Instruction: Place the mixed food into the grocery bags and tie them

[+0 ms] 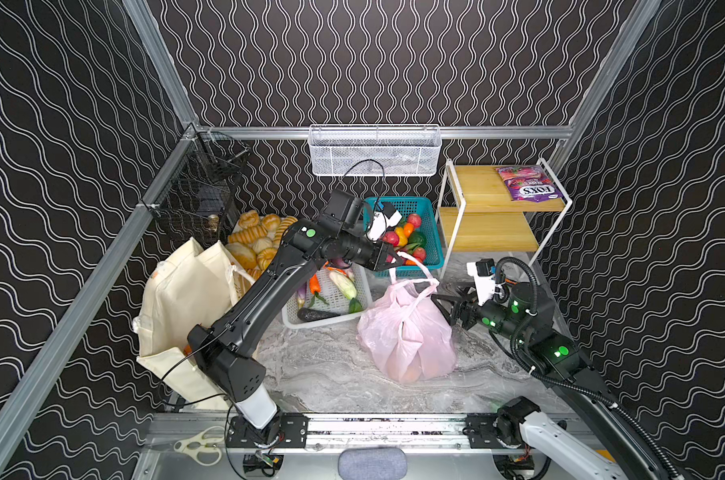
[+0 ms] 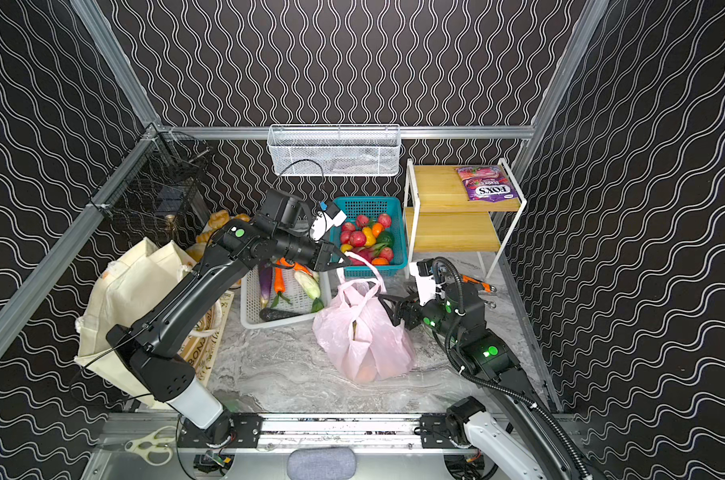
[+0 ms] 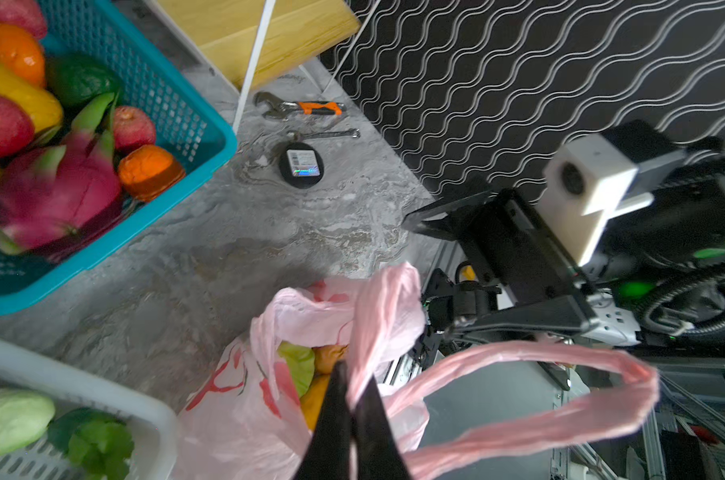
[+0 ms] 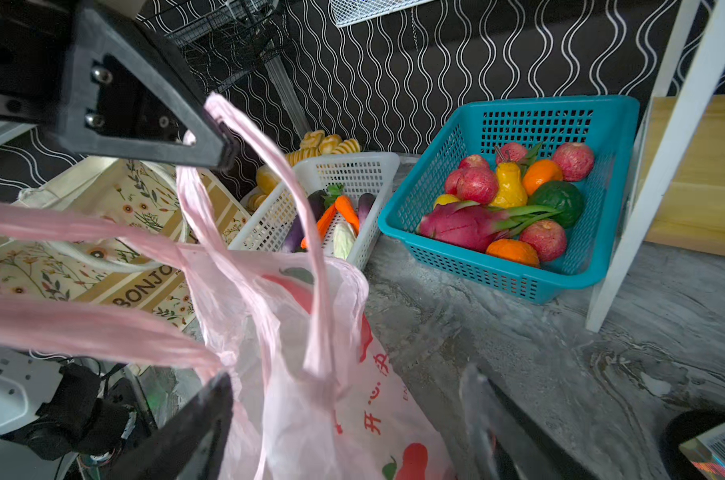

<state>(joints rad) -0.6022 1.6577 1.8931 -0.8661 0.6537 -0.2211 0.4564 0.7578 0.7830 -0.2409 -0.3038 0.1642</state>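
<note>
A: L arm (image 1: pixel 248 307), looks?
B: Matte blk shell, white sleeve (image 1: pixel 256 405) at the end farthest from the L claw (image 1: pixel 400 259). Round green light (image 1: pixel 310 232) behind the claw. White cam box (image 1: pixel 383 220) just behind it, w/ a thin blk wire (image 1: pixel 365 166).
A: R arm (image 1: pixel 560 353)?
B: Same blk. Ribbed hose (image 1: pixel 518 345) w/ white ties, green lights, white cam box behind the R claw (image 1: pixel 441 309).
A: Fingers (image 4: pixel 153 149)?
B: Blk open triangles, silver screws (image 4: pixel 102 75).
</note>
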